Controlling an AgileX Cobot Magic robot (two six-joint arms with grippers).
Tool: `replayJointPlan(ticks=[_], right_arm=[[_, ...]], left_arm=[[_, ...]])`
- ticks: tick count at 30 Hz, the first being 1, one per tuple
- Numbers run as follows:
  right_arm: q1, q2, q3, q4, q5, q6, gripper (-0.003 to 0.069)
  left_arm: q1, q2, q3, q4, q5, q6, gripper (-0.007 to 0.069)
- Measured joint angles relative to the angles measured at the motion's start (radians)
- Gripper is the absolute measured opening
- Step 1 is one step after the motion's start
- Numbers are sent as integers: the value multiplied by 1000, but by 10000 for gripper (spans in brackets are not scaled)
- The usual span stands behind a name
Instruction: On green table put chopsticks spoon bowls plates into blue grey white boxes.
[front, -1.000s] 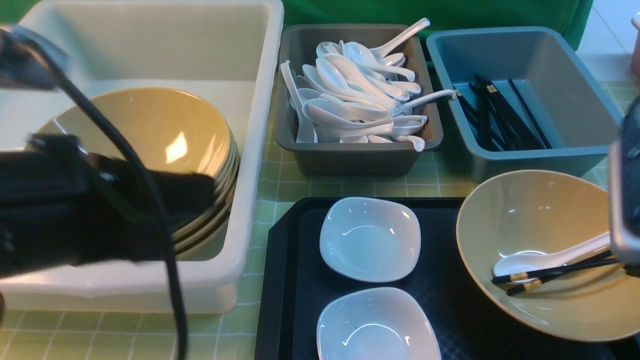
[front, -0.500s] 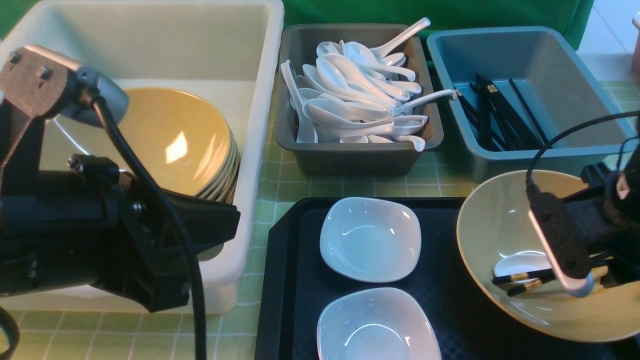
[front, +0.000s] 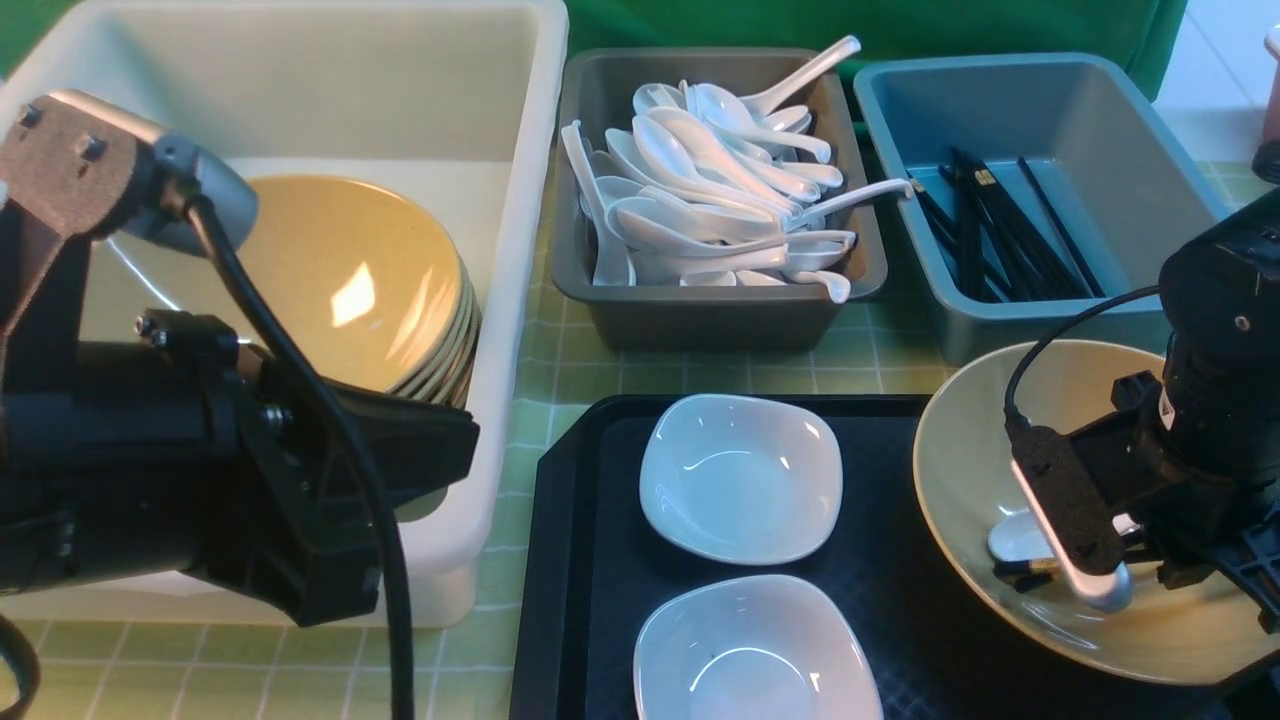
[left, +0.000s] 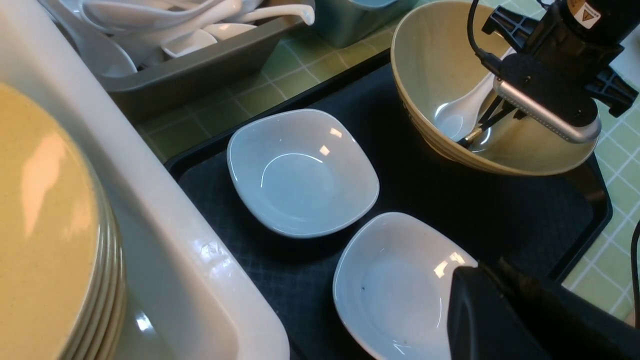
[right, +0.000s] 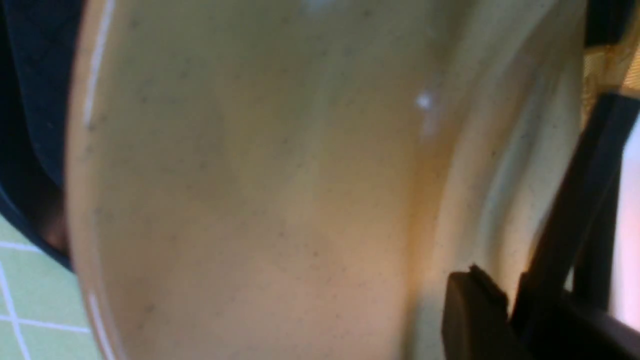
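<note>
Far side of the green table (front: 560, 380), three boxes in a row: white tub (front: 520, 200) at left, grey box (front: 700, 320) in the middle, blue box (front: 1100, 110) at right. In the white tub, stacked bowls (front: 340, 280), tilted. In the grey box, a heap of white spoons (front: 700, 200). In the blue box, a bundle of black chopsticks (front: 1000, 240). Nearer the robot, a black tray (front: 590, 560) carries two plates just beside each other: far plate (front: 740, 480) and near plate (front: 750, 650). On the tray's right end rests a loose bowl (front: 980, 440). Inside it lie a single spoon (front: 1015, 535), scoop toward the robot's left, and a chopstick pair (front: 1025, 570) beside it, gold bands showing. The right gripper (front: 1150, 545) reaches down into the loose bowl, over the spoon's handle and the pair. Its wrist camera hides the jaws and the right wrist view is blurred, so apart or clamped cannot be told. The left gripper (front: 430, 450) hovers by the white tub's near right corner, jaws together.
</note>
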Motion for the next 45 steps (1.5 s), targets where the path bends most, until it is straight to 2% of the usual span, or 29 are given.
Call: replayJointPlan(ticks=[3, 10, 17, 20, 21, 22, 23, 24, 26, 28, 30, 38, 41, 45], right_arm=[[0, 2, -5, -6, -7, 7, 51], [0, -25, -19, 2, 64, 10, 48], [0, -136, -159, 62, 136, 25, 48], [-9, -141, -246, 73, 107, 109, 48], [-22, -134, -283, 83, 78, 166, 48], [-55, -109, -364, 120, 34, 319, 48], [-81, -84, -418, 159, 14, 397, 48], [-86, -78, -429, 168, 10, 411, 48], [-153, 22, -575, 340, 3, 554, 48], [-180, 74, -626, 397, 12, 592, 48], [-213, 187, -769, 454, 14, 693, 48], [-286, 453, -1034, 469, -110, 975, 48], [-294, 531, -1042, 469, -213, 1034, 48], [-295, 610, -1042, 470, -292, 1051, 48]], left_arm=[[0, 0, 0, 2, 0, 0, -2], [0, 0, 0, 7, 0, 0, -2], [0, 0, 0, 4, -24, 0, -2], [0, 0, 0, -9, -59, 0, -2], [0, 0, 0, -14, -69, 0, -2], [0, 0, 0, -28, -103, 0, -2], [0, 0, 0, -38, -125, 0, -2], [0, 0, 0, -38, -125, 0, -2], [0, 0, 0, -52, -165, 0, -2], [0, 0, 0, -56, -174, 0, -2], [0, 2, 0, -57, -184, 0, -2], [0, 1, 0, -98, -184, 0, -2], [0, 1, 0, -114, -184, 0, -2], [0, 1, 0, -127, -162, 0, -2]])
